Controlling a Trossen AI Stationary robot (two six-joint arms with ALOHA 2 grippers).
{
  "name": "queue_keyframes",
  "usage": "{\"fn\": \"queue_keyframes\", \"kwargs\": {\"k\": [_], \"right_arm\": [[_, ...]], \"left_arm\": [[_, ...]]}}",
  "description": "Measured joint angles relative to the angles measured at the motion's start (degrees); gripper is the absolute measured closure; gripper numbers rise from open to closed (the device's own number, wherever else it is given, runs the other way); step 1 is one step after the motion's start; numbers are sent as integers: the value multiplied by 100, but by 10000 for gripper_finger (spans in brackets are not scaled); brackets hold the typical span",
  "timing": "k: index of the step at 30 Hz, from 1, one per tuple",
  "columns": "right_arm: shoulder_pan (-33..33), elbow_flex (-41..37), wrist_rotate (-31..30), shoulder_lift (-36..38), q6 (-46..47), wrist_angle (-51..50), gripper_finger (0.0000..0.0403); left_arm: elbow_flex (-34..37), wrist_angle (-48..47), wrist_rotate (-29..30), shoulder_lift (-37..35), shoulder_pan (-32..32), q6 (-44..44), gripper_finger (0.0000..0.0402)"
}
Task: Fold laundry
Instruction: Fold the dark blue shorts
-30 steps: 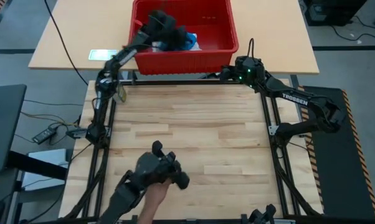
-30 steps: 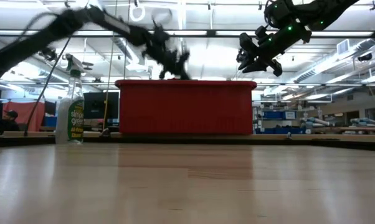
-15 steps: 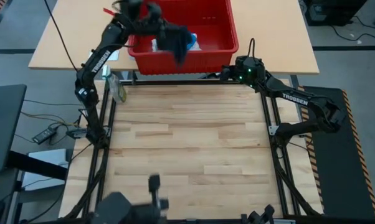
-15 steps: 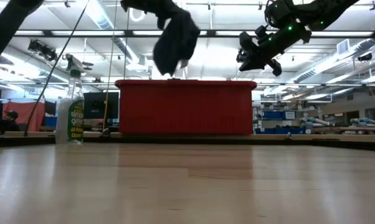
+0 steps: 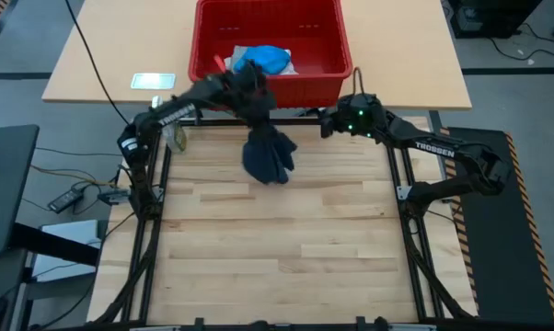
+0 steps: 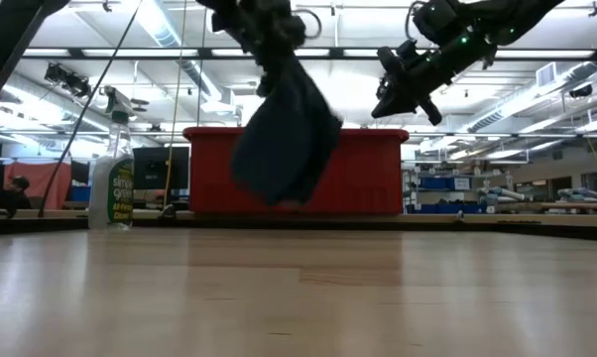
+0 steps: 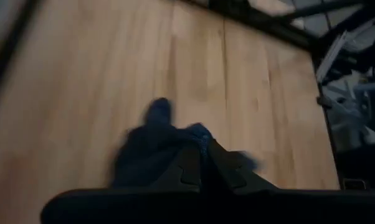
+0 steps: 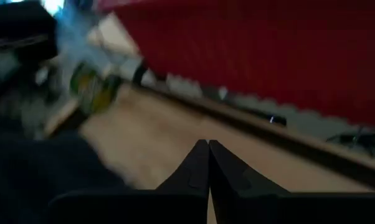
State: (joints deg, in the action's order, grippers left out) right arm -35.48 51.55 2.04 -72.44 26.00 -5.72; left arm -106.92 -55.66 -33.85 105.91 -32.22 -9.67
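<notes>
A dark navy garment (image 5: 268,154) hangs in a bunch over the far part of the wooden table (image 5: 277,239), just in front of the red basket (image 5: 337,69). My left gripper (image 5: 253,99) is shut on its upper end. In the basket lie a bright blue garment (image 5: 270,59) and a white piece (image 5: 243,53). My right gripper (image 5: 326,120) hovers shut and empty at the table's far right, beside the basket's near right corner. My left gripper pinches the navy garment's bunched upper end (image 7: 186,142) between its two fingers; how many layers I cannot tell. The fingers slant down from the table's far left. The garment (image 6: 284,139) hangs slack below them, clear of the table.
A green spray bottle (image 5: 174,136) stands at the table's far left corner. The red basket sits on a second table behind the far edge. Bare wood stretches from the middle of the table toward its near edge.
My left gripper has moved out from over the basket with the navy garment, swung toward the table's near edge and tipped downward. The garment now hangs over the table's far part. A person's hand with a dark device at the near edge has left the view.
</notes>
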Motion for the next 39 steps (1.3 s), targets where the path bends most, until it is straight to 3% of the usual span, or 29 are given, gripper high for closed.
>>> {"fn": "queue_keyframes", "kwargs": {"k": [3, 7, 13, 20, 27, 33, 39], "right_arm": [[181, 0, 208, 0, -19, -417, 391], [422, 0, 16, -14, 443, -842, 388], [682, -83, 86, -173, 482, -1083, 345], [955, -114, 403, -672, 337, -884, 258], [1041, -118, 385, -1202, 628, -868, 205], [915, -118, 480, -1379, 559, -851, 204], [625, -118, 619, -1349, 192, -843, 206]], "left_arm": [[779, 645, 50, 24, 145, 310, 398], [1544, 1254, 32, 22, 283, 749, 398], [1922, 1378, 56, -32, 548, 1007, 397], [2267, 442, 1424, -76, 608, 985, 392], [3161, 533, 1410, -460, 420, 1524, 313], [3153, 1061, 1438, -1001, 509, 1643, 236], [3150, 1647, 2158, -1416, 753, 1141, 199]]}}
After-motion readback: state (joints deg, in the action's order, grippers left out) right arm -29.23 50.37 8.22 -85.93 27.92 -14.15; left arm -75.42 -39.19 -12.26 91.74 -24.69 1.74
